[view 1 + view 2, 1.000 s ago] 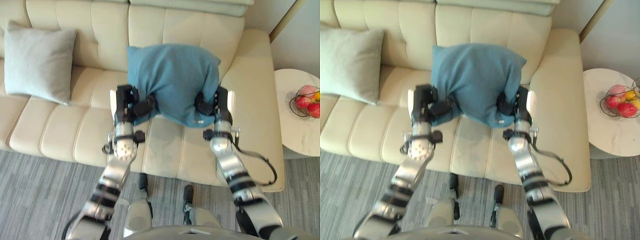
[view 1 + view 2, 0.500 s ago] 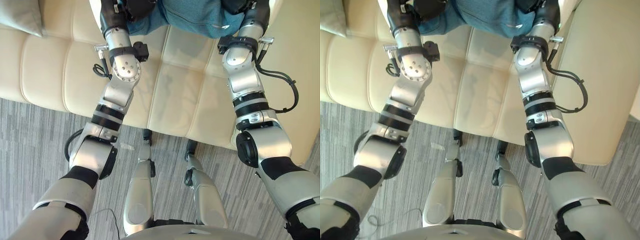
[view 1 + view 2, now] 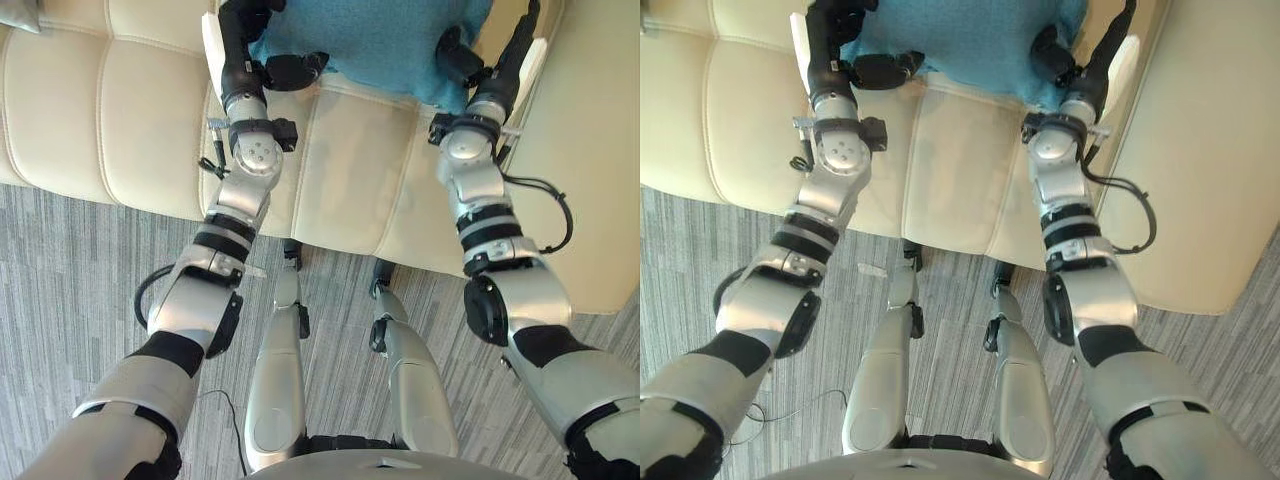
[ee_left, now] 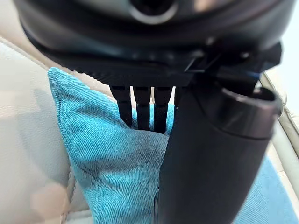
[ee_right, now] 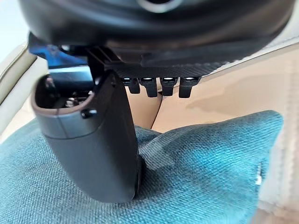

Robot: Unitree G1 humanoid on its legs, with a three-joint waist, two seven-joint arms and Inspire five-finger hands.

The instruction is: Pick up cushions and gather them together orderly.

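Observation:
A blue cushion [image 3: 372, 38] rests against the cream sofa [image 3: 120, 110] at the top of the eye views, between both open hands. My left hand [image 3: 290, 70] is open at its left lower edge and my right hand [image 3: 452, 52] at its right lower edge. Seen from the left wrist, the thumb [image 4: 210, 154] presses the front of the blue cushion [image 4: 103, 163] while the fingers [image 4: 142, 109] reach behind it. Seen from the right wrist, the thumb [image 5: 88, 140] dents the cushion [image 5: 201, 172] and the fingers [image 5: 159, 86] are open and clear of it.
A corner of a pale grey cushion [image 3: 18, 12] shows at the far left on the sofa seat. The sofa's armrest [image 3: 590, 150] lies to the right of my right arm. Grey striped carpet [image 3: 60, 300] runs in front of the sofa.
The whole picture has shifted as the camera tipped down, so the sofa back and side table have left the view. Both hands have opened to release the blue cushion.

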